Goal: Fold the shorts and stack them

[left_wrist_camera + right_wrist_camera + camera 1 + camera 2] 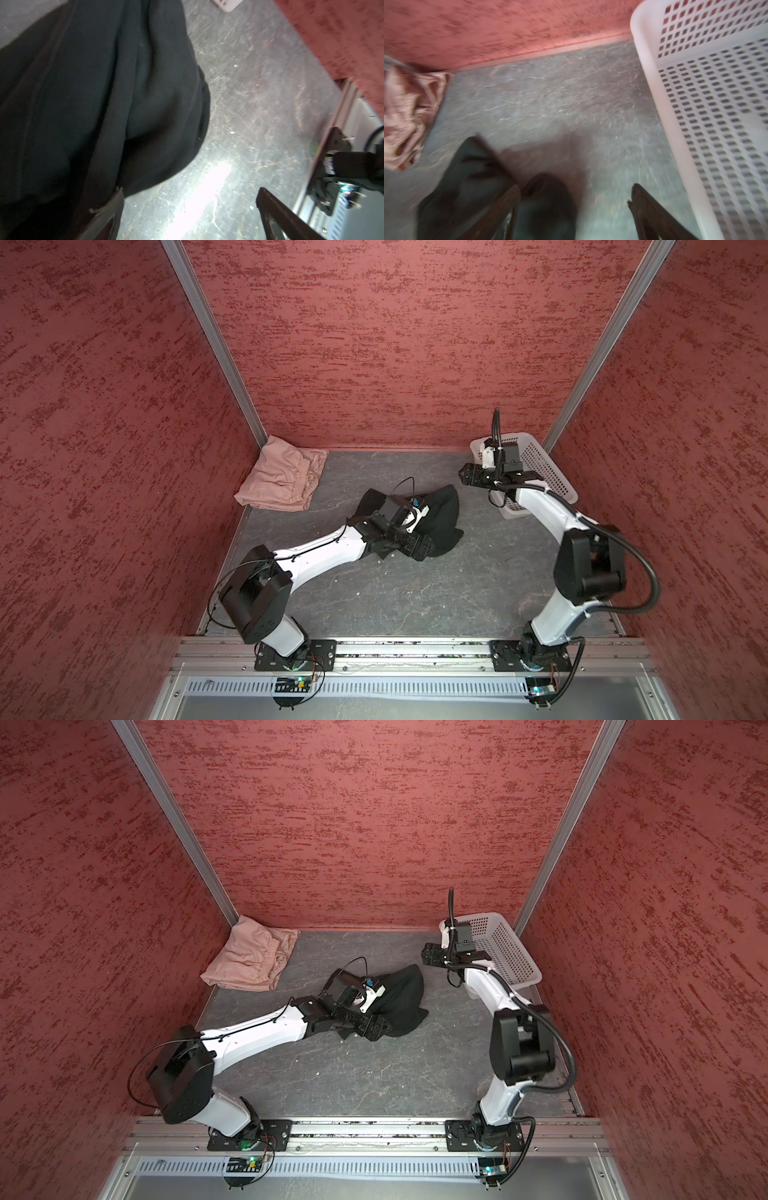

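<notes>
Pink shorts (282, 479) sit folded in the upper-left corner of the tabletop (415, 601) in both top views, tight to the wall. I read that as the base of the stack, parked out of the working area. Black shorts (440, 518) lie in a crumpled heap at centre frame, well apart from the pink pair and not folded.

My left gripper (415, 548) is low at the lower edge of the heap, jaws spread as wide as they go, nothing clamped. In the left wrist view one finger (110, 216) at lower left is against the black cloth and the other (270, 209) at lower right is over bare tabletop. That looks like a set-up to pinch the hem and drag it flat. It's dark and blurred there, so I can't tell if that finger is under the cloth or on top.

My right gripper (467, 477) hangs right of centre, between the heap and the white basket (557, 477), jaws well apart and empty. The right wrist view is smeared, with black cloth at its lower left. Probably it's placed to take the heap's upper edge so both arms can spread it.

The basket is in the upper-right corner, with nothing visible in it.

What's left: flatten and fold the black pair, then carry it onto the pink one. Main risk is pinching one layer and bunching it.
</notes>
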Controlling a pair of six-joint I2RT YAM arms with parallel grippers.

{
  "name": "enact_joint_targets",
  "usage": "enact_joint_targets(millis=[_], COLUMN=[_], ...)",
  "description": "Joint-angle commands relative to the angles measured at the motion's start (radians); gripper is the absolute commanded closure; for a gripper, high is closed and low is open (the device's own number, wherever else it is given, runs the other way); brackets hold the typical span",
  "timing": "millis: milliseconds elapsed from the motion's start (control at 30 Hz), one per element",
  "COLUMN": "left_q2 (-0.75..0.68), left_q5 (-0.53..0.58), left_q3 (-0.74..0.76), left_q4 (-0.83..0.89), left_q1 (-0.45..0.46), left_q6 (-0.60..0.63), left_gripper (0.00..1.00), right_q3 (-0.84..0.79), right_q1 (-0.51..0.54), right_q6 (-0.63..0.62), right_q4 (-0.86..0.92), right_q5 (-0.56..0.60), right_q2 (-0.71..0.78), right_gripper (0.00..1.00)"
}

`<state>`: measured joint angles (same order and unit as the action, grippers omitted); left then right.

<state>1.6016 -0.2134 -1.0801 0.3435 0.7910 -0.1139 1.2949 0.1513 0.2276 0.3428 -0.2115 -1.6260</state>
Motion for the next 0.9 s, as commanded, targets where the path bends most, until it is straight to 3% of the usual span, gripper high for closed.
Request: enact_joint_targets(millis=[0,67,167,333,500,633,700,867], left_q2=[0.053,0.076,0.119,0.188,0.259,0.31,0.32,0.302], left_q5=[0.104,0.17,0.153,0.164,0.152,0.164,0.161,0.16], left_q3=[-0.042,-0.051,-0.079,-0.115,-0.159,-0.205,-0.224,-0.258], left_q4=[0.04,0.025,0.046,0.086,0.096,0.106,0.109,0.134], left_q1=[0.044,0.073,0.083,0.088,0.093,0.09,0.085,0.051], left_q6=[0.115,0.176,0.224,0.267,0.274,0.27,0.272,0.255], left_gripper=[0.01,0.0,0.01,0.01,0.01,0.03,0.13,0.81], right_q3=[-0.139,-0.23,-0.356,-0.518,-0.578,-0.569,-0.556,-0.539], right_q1=[0.037,0.085,0.143,0.146,0.142,0.133,0.13,0.119], right_q6=[-0.011,-0.011,0.048,0.131,0.19,0.204,0.199,0.185], right_q4=[0.004,0.03,0.058,0.076,0.049,0.029,0.045,0.074], right_q5=[-0.05,-0.076,-0.052,0.001,0.018,-0.044,-0.042,-0.021], right_q2=[0.18,0.289,0.429,0.623,0.698,0.703,0.697,0.713], right_gripper=[0.15,0.15,0.14,0.14,0.13,0.12,0.12,0.15])
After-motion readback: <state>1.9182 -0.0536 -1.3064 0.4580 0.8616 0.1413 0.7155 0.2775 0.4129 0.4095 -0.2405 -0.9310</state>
